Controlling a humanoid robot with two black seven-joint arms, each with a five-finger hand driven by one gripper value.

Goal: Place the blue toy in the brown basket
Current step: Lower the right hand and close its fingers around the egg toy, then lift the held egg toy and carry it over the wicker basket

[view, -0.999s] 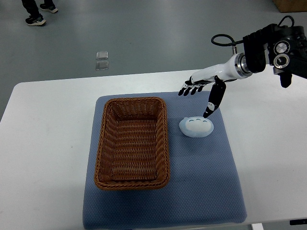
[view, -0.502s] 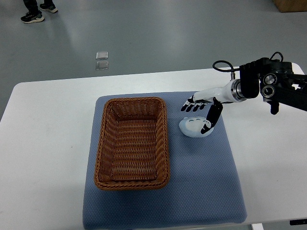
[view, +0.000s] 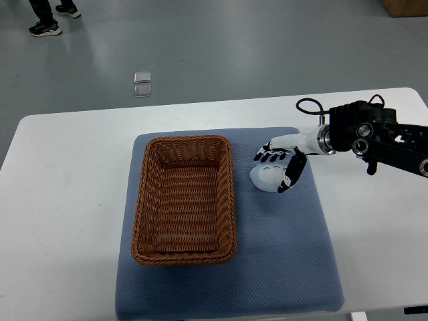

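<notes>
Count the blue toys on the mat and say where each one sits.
1. The blue toy lies on the blue mat, just right of the brown basket, under the right hand. The basket looks empty; none appear hidden.

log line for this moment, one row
phase: reaching | right hand: over blue toy, fingers spread, not closed | toy: on blue mat, right of brown basket | basket: empty | left arm: out of view

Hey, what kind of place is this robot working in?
Probably a lab or test space: a plain white table on a bare grey floor, with a person's shoes standing nearby.
</notes>
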